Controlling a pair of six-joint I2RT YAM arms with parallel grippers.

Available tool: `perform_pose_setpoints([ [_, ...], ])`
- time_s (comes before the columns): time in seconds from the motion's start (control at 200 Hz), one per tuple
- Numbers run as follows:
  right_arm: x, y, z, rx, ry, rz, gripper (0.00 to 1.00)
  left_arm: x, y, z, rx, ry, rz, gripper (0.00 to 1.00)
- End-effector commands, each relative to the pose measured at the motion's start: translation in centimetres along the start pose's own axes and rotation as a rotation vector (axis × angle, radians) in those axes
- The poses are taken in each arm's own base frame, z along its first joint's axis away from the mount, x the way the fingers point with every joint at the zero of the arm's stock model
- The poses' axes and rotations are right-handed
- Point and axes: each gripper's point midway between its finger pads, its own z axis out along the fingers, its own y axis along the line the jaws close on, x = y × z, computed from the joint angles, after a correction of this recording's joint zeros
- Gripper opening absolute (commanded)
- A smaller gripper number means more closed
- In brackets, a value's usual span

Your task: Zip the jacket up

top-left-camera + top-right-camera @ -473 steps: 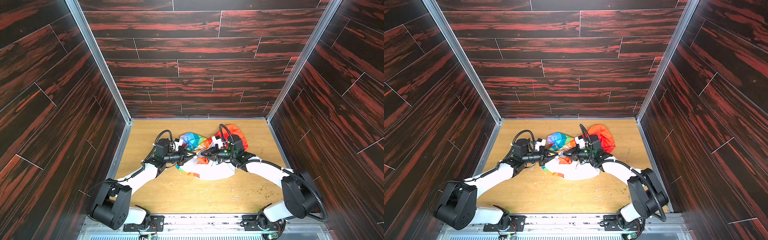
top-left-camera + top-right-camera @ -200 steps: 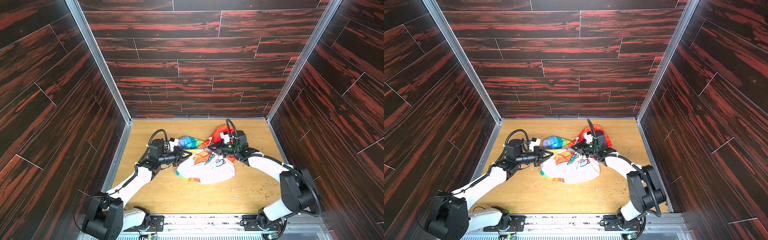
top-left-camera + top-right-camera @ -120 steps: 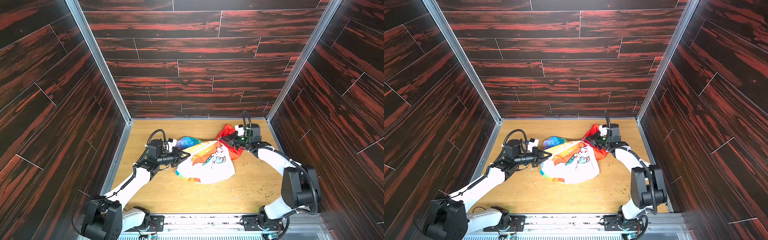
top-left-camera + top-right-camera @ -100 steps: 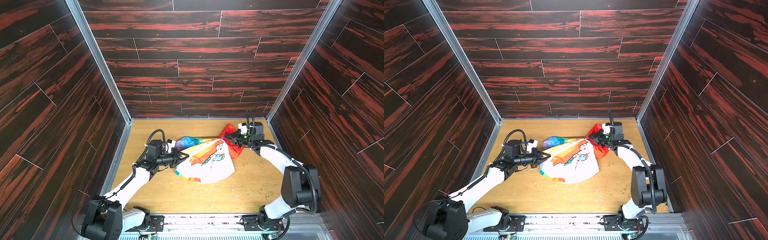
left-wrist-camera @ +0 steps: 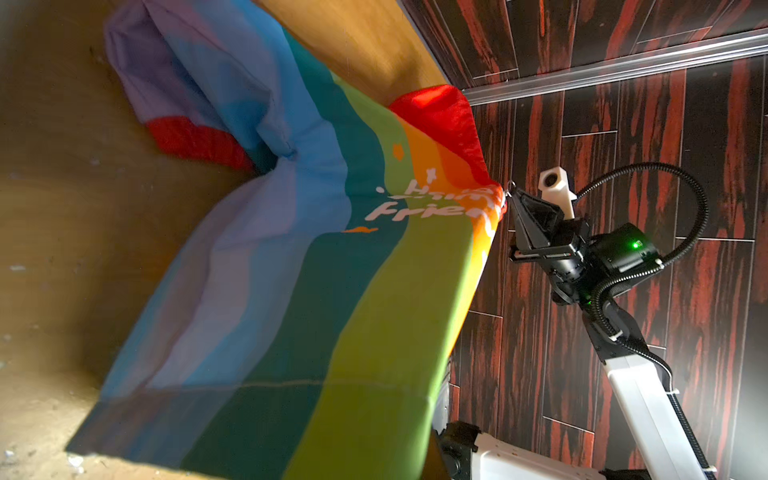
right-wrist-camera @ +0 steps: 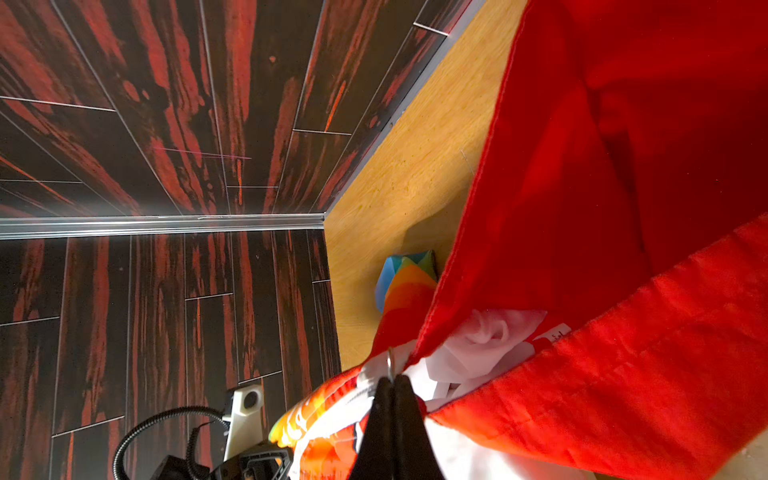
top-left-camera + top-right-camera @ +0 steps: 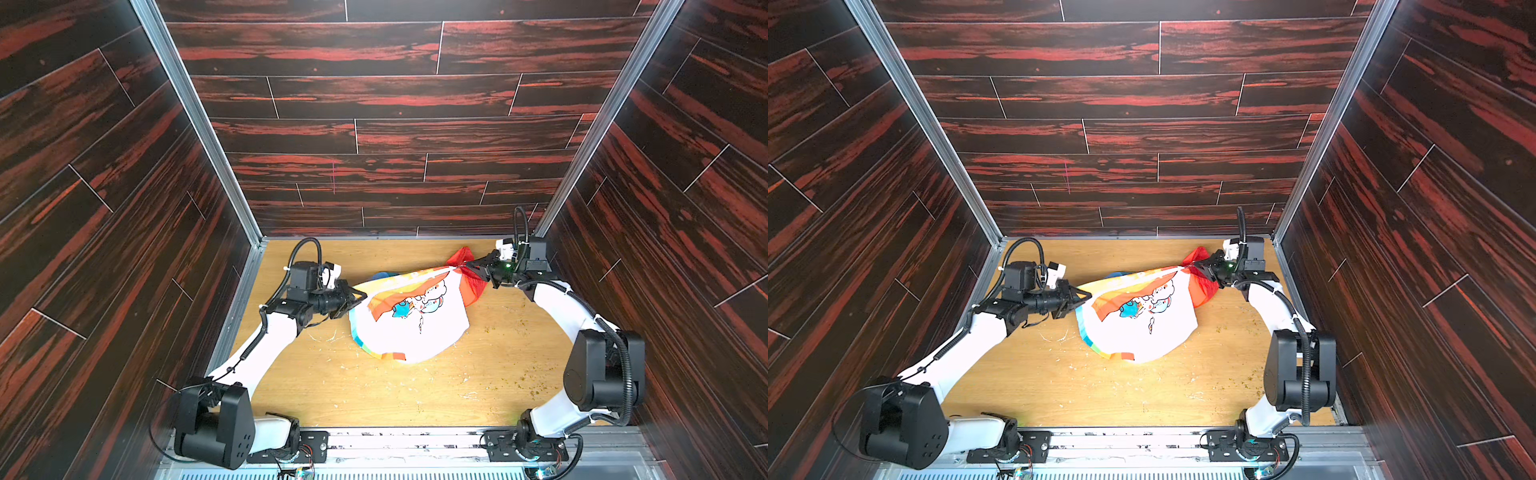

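The jacket [image 7: 409, 328] hangs stretched between both grippers in both top views, its white printed body [image 7: 1142, 328] drooping onto the table. In the left wrist view its rainbow-striped panel [image 5: 291, 291] covers much of the frame and hides my left jaws. My left gripper [image 7: 360, 296] is shut on the jacket's left corner. My right gripper [image 7: 468, 264] is near the back right corner, beside the orange hood [image 7: 473, 286]. In the right wrist view its black fingertips [image 6: 401, 399] are pressed together on the metal ring of the zipper pull [image 6: 390, 362], with the hood [image 6: 623, 166] behind.
The wooden table [image 7: 374, 395] carries scattered crumbs and scratches. Dark wood-panel walls enclose it on three sides. An aluminium corner post [image 7: 557, 199] stands just behind my right wrist, which is close to the right wall [image 7: 602, 291].
My right gripper has travelled from mid-table towards the back right corner along the jacket's edge. The jacket has spread and pulled taut. The left gripper has moved a little to the left and slightly back.
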Motion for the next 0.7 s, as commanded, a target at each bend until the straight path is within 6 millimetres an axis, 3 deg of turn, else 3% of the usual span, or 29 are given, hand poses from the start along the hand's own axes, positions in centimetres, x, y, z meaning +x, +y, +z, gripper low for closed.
perform_pose_setpoints([
  [0.0, -2.6, -0.1, -0.9, 0.041, -0.076, -0.037, 0.00, -3.1, -1.0, -0.4, -0.041, -0.013, 0.065, 0.00],
  [0.065, -2.4, 0.7, -0.9, 0.013, -0.046, -0.073, 0.00, -3.8, -1.5, -0.2, -0.051, 0.002, 0.076, 0.00],
  [0.1, -2.2, 0.8, -0.9, 0.016, -0.027, -0.092, 0.00, -4.0, -1.5, -0.3, -0.070, 0.008, 0.077, 0.14],
  [0.155, -2.1, 0.6, -1.2, 0.053, -0.019, -0.117, 0.29, -4.3, -1.2, -0.8, -0.131, -0.002, 0.088, 0.35],
  [0.165, -2.1, 0.5, -1.3, 0.061, -0.021, -0.124, 0.32, -4.3, -1.2, -0.9, -0.141, -0.005, 0.090, 0.50],
  [0.19, -2.0, 0.4, -1.6, 0.081, -0.023, -0.144, 0.42, -4.4, -1.1, -1.2, -0.164, -0.015, 0.099, 0.71],
  [0.205, -2.1, 0.3, -1.9, 0.094, -0.032, -0.157, 0.47, -4.4, -1.1, -1.5, -0.173, -0.023, 0.102, 0.90],
  [0.22, -2.1, 0.4, -2.2, 0.105, -0.041, -0.170, 0.52, -4.5, -1.1, -1.7, -0.187, -0.036, 0.105, 0.98],
  [0.24, -2.2, 0.2, -2.6, 0.125, -0.051, -0.185, 0.59, -4.7, -1.0, -2.1, -0.205, -0.057, 0.111, 0.99],
  [0.266, -2.1, -0.1, -3.1, 0.149, -0.057, -0.200, 0.74, -5.0, -0.7, -2.5, -0.233, -0.089, 0.114, 0.99],
  [0.291, -2.2, -0.3, -3.7, 0.170, -0.067, -0.212, 0.79, -5.3, -0.6, -3.0, -0.256, -0.122, 0.119, 0.99],
  [0.406, -2.6, -1.7, -6.8, 0.279, -0.121, -0.236, 0.81, -4.8, 0.3, -6.7, -0.405, -0.227, 0.137, 1.00],
  [0.531, -4.1, -2.2, -11.3, 0.437, -0.270, -0.305, 0.81, -6.3, -1.7, -12.0, -0.418, -0.543, 0.243, 0.99],
  [0.616, -5.4, -1.9, -14.4, 0.550, -0.394, -0.341, 0.81, -6.2, -3.7, -15.7, -0.378, -0.731, 0.320, 1.00],
  [0.691, -6.6, -1.4, -17.2, 0.625, -0.528, -0.363, 0.81, -6.0, -4.0, -18.9, -0.401, -0.879, 0.324, 0.99],
])
